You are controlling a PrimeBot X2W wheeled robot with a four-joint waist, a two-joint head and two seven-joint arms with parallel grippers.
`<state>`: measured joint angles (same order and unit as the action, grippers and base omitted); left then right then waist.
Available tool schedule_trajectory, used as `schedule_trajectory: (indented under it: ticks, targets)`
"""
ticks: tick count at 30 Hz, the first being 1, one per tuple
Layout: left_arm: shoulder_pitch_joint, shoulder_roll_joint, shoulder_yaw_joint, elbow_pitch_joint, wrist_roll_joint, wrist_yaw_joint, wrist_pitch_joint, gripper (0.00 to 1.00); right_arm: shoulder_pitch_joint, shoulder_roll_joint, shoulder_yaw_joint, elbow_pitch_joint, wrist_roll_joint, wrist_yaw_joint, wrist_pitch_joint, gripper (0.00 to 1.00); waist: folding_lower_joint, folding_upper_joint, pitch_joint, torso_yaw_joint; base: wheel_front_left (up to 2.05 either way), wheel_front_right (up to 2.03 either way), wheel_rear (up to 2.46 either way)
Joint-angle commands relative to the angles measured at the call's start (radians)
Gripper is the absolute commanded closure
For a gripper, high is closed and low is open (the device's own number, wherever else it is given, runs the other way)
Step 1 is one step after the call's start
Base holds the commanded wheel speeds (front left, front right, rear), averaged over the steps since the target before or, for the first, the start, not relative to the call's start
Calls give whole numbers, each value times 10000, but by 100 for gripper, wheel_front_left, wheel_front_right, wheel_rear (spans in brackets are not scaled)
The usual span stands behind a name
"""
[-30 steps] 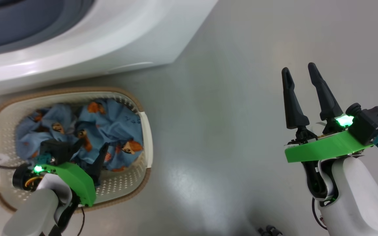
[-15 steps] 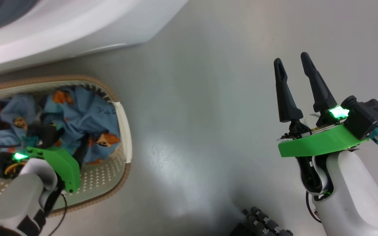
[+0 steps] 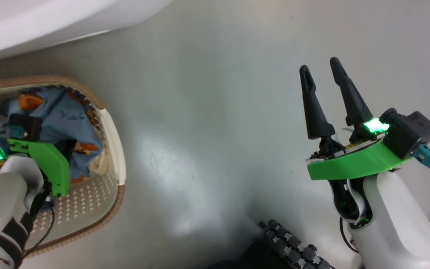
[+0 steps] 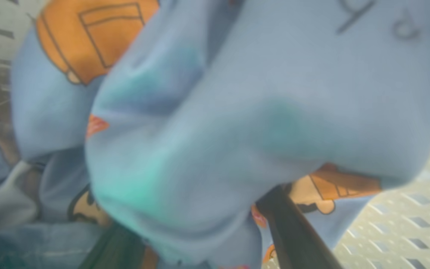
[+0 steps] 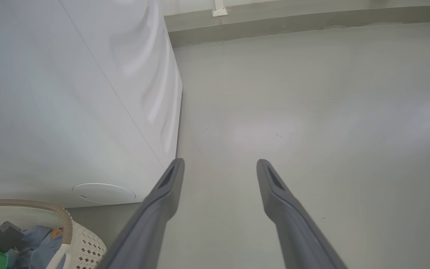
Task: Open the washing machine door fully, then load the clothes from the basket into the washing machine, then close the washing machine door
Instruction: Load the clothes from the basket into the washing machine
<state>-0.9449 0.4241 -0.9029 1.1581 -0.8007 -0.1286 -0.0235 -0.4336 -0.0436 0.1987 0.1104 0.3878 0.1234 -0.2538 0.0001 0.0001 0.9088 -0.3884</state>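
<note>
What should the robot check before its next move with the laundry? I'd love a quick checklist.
1. The left gripper is open around fabric: ok, its fingers straddle a fold of the clothes.
2. The clothes lie inside the basket: ok.
3. The right gripper is out of the way: ok, open and empty over the floor.
4. The washing machine stands near the basket: ok.
5. The washing machine door is fully open: cannot tell.
</note>
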Motion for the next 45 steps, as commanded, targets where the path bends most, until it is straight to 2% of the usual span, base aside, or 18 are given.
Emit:
schedule_trajectory:
  ticks: [1,2,3,4,5,12,21,36,42,45]
  targets:
    - [36,217,122,59,45,-21,2,0,123,-68,227,-220,192,73,-80,0,-1,-1,164,-172,0,0,0]
    - [-22,192,96,147,32,-21,20,0,119,-68,244,-213,215,73,-80,0,-1,-1,172,-197,0,0,0]
    - [-72,168,73,222,10,-21,33,38,114,-68,264,-203,235,73,-80,0,-1,-1,176,-221,0,0,0]
    - [-120,138,54,274,-16,-21,28,65,109,-67,279,-190,252,73,-80,0,-1,-1,174,-241,0,0,0]
    - [-160,111,28,312,-38,-21,13,100,103,-67,287,-175,267,73,-80,0,-1,-1,171,-251,0,0,0]
    - [-184,24,-243,238,-306,-21,56,100,44,-67,288,-103,302,73,-80,0,-1,-1,84,-195,0,0,0]
    - [501,148,-346,-693,-1635,-21,-656,100,8,-67,198,-20,181,73,-80,0,-1,-1,-713,213,0,0,0]
    - [1709,249,-976,-2312,-2950,-21,-2050,100,257,-93,-198,325,-243,73,-80,0,-1,-1,-2811,859,0,0,0]
    - [2169,238,-670,-2946,-3185,-21,-2362,100,485,-323,-226,518,-198,73,-80,0,-1,-1,-3790,1257,0,0,0]
    - [2515,263,122,-3637,-2979,-21,-2377,100,606,-559,-272,644,-96,73,-80,0,-1,-1,-4378,1537,0,0,0]
